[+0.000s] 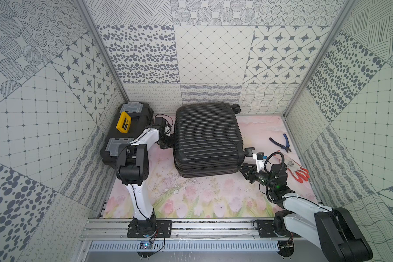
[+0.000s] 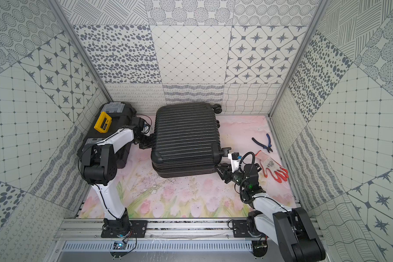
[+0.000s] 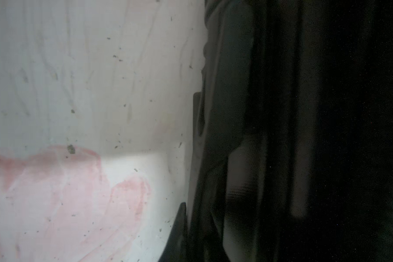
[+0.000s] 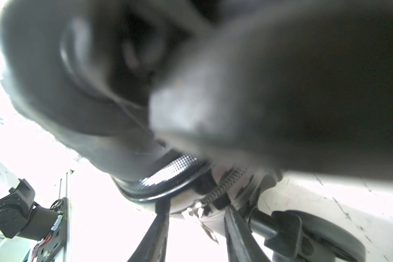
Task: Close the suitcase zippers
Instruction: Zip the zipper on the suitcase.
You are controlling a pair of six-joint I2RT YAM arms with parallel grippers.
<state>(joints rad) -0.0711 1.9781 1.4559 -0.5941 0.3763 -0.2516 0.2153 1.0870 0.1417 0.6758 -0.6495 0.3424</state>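
Note:
The black ribbed suitcase (image 1: pixel 208 136) (image 2: pixel 186 133) lies flat at the back middle of the table, its halves stacked. My left gripper (image 1: pixel 170 139) (image 2: pixel 150 138) (image 3: pixel 197 211) presses against its left side; the jaws look shut, and dark shell hides anything between them. My right gripper (image 1: pixel 241 167) (image 2: pixel 218 167) (image 4: pixel 197 217) is at the near right corner, under a wheel (image 4: pixel 315 238). Its fingers (image 4: pixel 161 226) stand apart on either side of the silvery pull tabs (image 4: pixel 196 209). The two zippers' toothed tracks (image 4: pixel 222 188) lie apart there.
A black toolbox (image 1: pixel 127 133) with a yellow handle stands just left of the left arm. Blue-handled pliers (image 1: pixel 280 143) and a white and red glove (image 1: pixel 297 170) lie right of the right arm. Patterned walls close in three sides.

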